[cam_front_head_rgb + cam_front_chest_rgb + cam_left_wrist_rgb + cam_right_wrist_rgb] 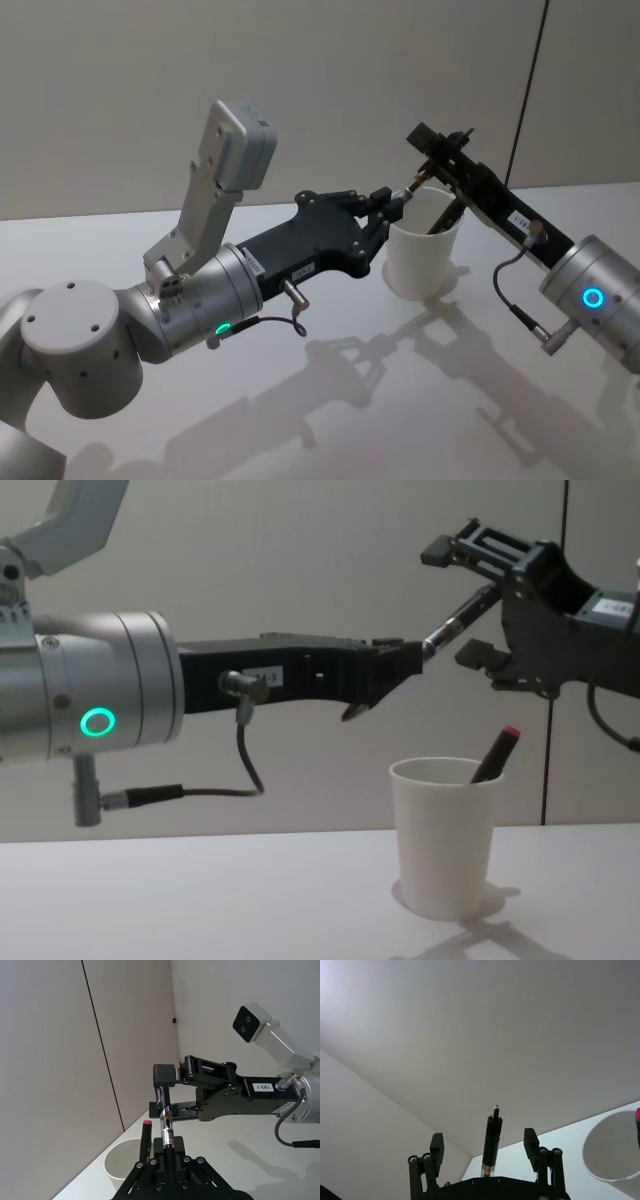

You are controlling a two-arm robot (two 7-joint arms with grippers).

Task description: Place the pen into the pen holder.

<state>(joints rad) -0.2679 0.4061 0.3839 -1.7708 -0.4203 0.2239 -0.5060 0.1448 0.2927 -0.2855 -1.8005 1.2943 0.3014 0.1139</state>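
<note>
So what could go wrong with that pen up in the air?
1. Just the left gripper pinches the pen; the right gripper has its fingers open around it. One slip and it could drop onto the table, likely missing the cup.
2. A red-capped pen already leans in the cup, so the new one might knock it or tip the cup.

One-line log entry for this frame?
left gripper: shut on pen | right gripper: open, straddling pen | pen holder: upright on table, red-capped pen inside

Left end effector (405, 670) clamped, raised; right end effector (485, 1152) fingers spread, facing it
</note>
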